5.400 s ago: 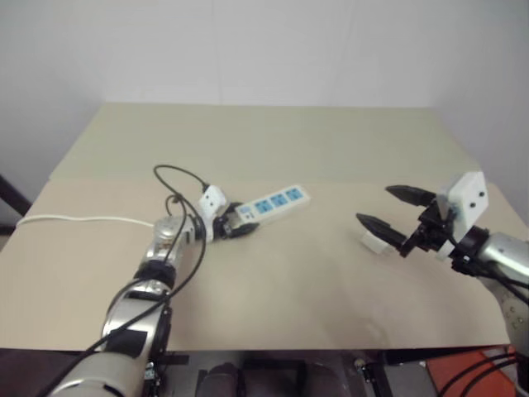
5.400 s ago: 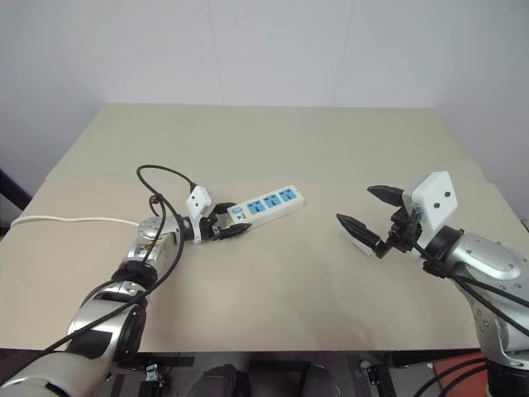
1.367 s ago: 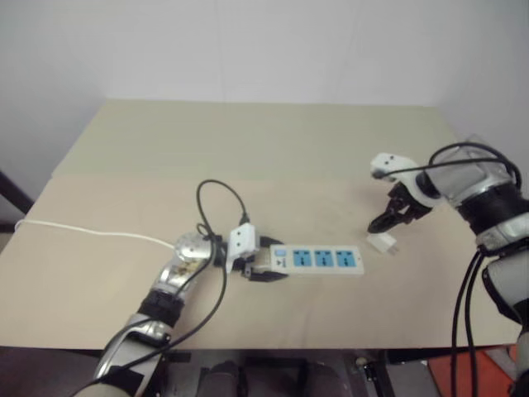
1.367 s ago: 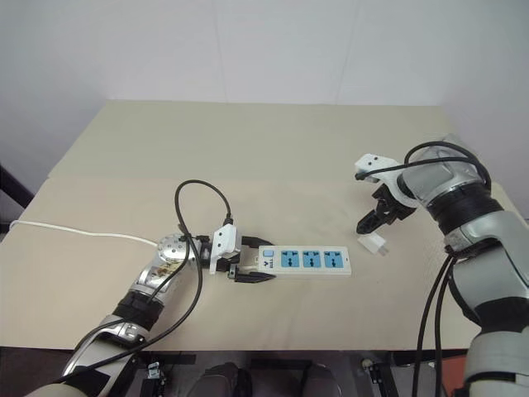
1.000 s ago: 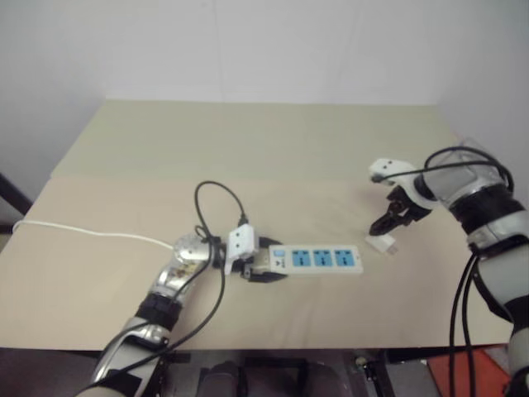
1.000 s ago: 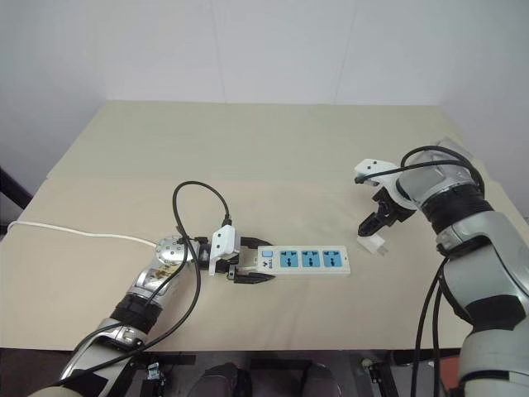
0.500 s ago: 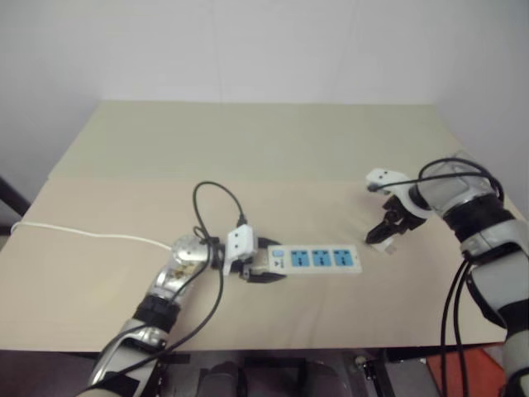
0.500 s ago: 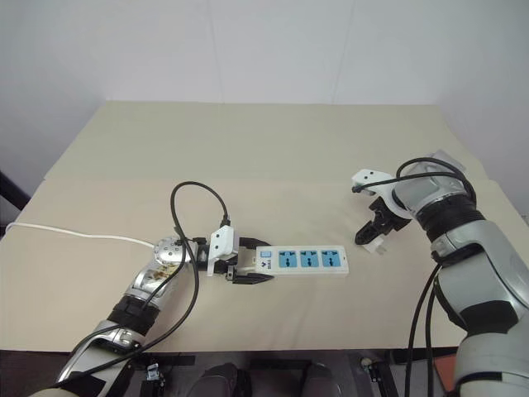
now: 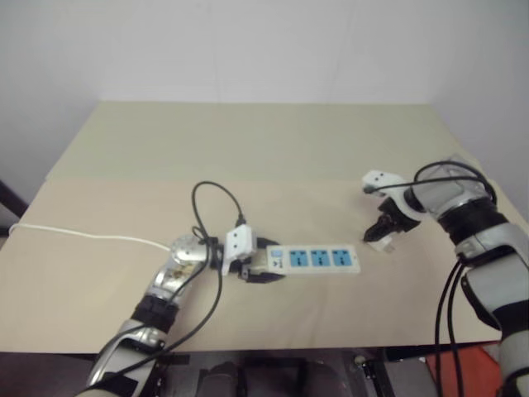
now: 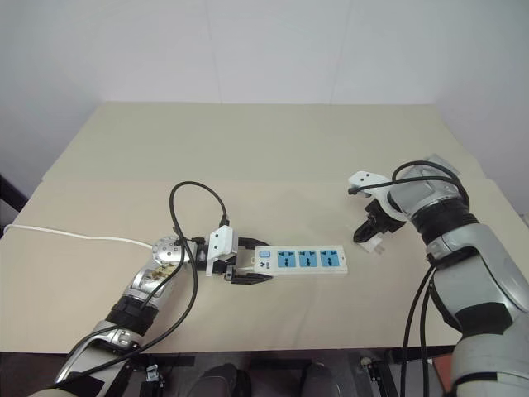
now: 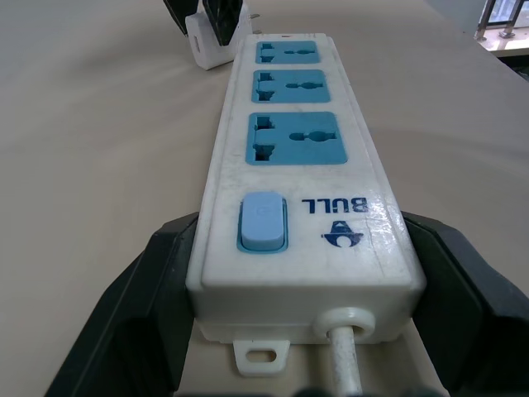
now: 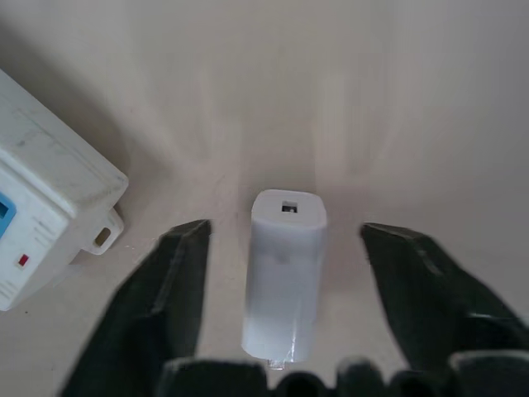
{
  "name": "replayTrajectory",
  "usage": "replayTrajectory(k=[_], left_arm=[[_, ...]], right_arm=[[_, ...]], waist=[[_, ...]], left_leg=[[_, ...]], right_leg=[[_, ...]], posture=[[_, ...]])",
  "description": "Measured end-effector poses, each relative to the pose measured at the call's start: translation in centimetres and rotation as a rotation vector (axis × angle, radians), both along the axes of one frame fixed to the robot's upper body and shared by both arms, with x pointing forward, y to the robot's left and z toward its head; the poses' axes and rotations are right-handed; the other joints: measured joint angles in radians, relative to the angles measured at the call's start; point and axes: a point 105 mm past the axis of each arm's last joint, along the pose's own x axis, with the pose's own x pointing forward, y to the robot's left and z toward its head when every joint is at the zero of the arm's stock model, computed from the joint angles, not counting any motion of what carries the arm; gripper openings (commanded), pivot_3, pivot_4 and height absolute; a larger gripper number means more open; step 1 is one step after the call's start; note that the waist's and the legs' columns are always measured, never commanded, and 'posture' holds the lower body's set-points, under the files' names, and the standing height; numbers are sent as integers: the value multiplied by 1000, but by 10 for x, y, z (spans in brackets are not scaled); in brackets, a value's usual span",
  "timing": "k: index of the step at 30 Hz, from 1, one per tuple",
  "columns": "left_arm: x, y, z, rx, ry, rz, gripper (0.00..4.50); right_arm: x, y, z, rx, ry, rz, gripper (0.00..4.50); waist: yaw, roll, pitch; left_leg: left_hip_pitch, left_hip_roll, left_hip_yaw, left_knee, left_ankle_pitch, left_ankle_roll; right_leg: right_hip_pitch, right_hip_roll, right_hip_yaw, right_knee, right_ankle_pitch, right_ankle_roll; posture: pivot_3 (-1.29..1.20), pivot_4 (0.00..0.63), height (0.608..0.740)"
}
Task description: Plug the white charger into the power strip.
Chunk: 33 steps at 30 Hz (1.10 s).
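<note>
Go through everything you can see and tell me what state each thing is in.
Charger: unplugged, lying on the table between the right gripper's jaws, not touched.
Strip: all three sockets empty, switch end clamped.
Left gripper: shut on the strip.
Right gripper: jaws apart, either side of the charger.

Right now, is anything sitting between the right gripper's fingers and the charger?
Nothing visible. The right gripper straddles the charger with bare table in the gaps on either side; the power strip lies off to one side.
</note>
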Motion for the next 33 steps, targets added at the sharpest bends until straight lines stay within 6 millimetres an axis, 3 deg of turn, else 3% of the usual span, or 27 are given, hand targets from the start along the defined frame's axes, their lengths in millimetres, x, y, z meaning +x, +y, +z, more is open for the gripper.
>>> replayTrajectory(k=[3,4,18,24,33], left_arm=[[0,0,0,0,0,1,3258],[0,0,0,1,0,1,3258],[-1,3,0,5,-4,5,3258],[-1,5,1,17,-4,-9,3258],[4,6,4,53,5,-50,3258]], right_arm=[[0,0,0,-1,-1,-2,1264],[0,0,0,-1,-2,-2,1103],[0,3,4,22,-29,12,1104],[3,5,30,99,-166,-13,1104],[-2,33,79,499,-547,-7,1104]], waist=[[-1,0,0],[-1,0,0],[-7,0,0],[-7,0,0],[-4,0,0]], left_leg=[[0,0,0,0,0,0],[0,0,0,0,0,0],[0,0,0,0,0,0],[0,1,0,0,0,0],[1,2,1,0,0,-1]], right_leg=[[0,0,0,0,0,0],[0,0,0,0,0,0],[0,0,0,0,0,0],[0,0,0,1,0,0],[1,1,-1,1,0,0]], posture=[[0,150,740],[0,150,740],[0,150,740],[0,150,740],[0,150,740]])
